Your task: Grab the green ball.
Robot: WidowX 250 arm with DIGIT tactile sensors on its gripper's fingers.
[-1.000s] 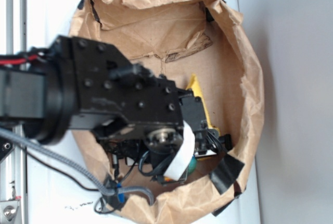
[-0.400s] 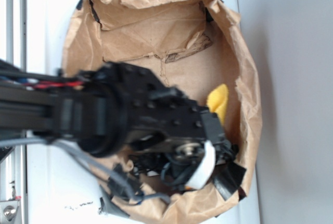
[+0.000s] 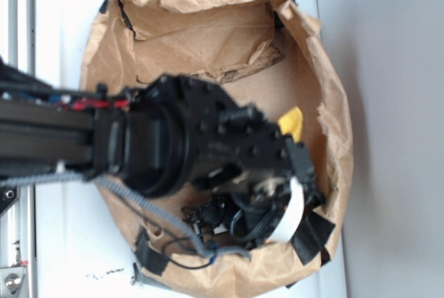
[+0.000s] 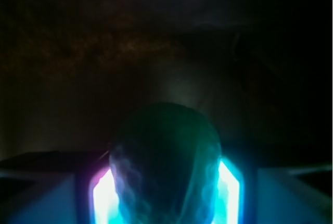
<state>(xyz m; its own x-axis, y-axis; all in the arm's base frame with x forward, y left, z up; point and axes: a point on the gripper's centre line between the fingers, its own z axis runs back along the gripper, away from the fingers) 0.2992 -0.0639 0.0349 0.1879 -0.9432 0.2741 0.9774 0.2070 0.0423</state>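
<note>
**A:** Green ball [image 4: 165, 166] fills the lower middle of the wrist view, dark and dimpled, with a bright glowing panel pressed close on each flank. It sits dead centre between the two sides of the gripper [image 4: 165, 193], not off to either one.

**B:** And from outside? I can't find the ball at all there.

**A:** No, the arm covers it. The black wrist hangs low over the near right part of the brown paper bag [image 3: 208, 34], and the gripper's end is buried behind motor housing and cables. Only a corner of the yellow cloth [image 3: 291, 122] pokes out just beyond the wrist.

**B:** So is it clamped?

**A:** The panels look to be touching the ball on both sides, so I'd call it closed on the ball, though the wrist view is murky and I'm judging by how tightly the glow hugs its outline.

**B:** Which way does it lie from the pincer, then?

**A:** Straight ahead and between the fingers, no sideways offset. Being round, it has no long axis to line up. If the hold is sound, I'd say the move left is straight up.
</note>
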